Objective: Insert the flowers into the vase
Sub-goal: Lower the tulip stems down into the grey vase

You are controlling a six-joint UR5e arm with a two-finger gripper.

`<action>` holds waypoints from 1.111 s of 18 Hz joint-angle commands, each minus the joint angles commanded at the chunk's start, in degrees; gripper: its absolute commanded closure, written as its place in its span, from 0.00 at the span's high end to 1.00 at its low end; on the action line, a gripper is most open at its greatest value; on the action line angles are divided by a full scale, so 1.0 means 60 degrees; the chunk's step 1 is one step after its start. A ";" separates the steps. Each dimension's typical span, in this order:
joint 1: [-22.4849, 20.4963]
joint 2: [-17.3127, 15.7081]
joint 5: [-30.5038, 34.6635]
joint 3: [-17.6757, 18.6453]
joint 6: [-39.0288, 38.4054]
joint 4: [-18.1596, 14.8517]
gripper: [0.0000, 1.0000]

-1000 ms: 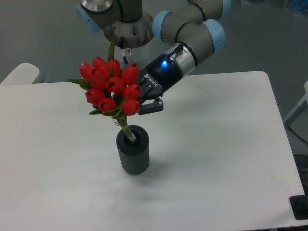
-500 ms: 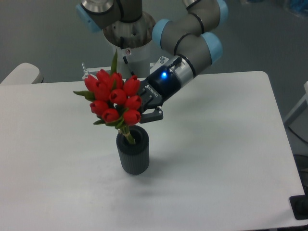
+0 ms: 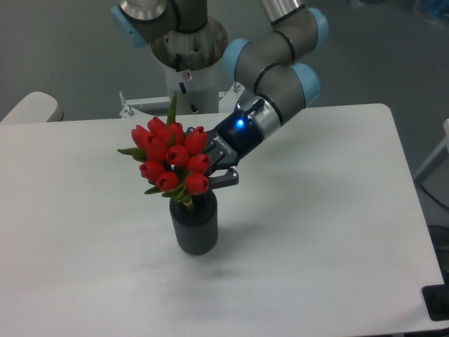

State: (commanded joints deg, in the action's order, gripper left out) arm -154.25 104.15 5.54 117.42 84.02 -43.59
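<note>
The flowers point(image 3: 173, 159) have come lower and a little to the right since a second ago. Back then a long bit of pale stem showed above the vase point(image 3: 193, 225). Now almost no stem shows, and the lowest red buds sit just above the round mouth. The bunch also stands straighter than it did, though it still leans a bit to the left.

The pincer point(image 3: 214, 168) is behind the bunch on its right side. It is clenched on the flowers, with one dark finger poking out just under the buds. The arm reaches in from the back, and a small blue light glows on its wrist.

The vase stands upright on the white surface point(image 3: 316, 232), about in the middle. It has not tipped or slid.

This looks like the last part of the job: pushing the stems down into the vase. They seem to be nearly all the way in.

Next, the pincer should go down a few centimetres more. Then it should let go gently and pull back and up. It must be careful not to catch a bud or bump the vase.
</note>
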 joint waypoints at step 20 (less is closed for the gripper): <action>-0.0264 0.0557 0.0088 0.0249 0.0587 -0.0015 0.51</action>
State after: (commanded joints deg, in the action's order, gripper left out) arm -155.83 107.49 6.06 118.92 87.54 -43.68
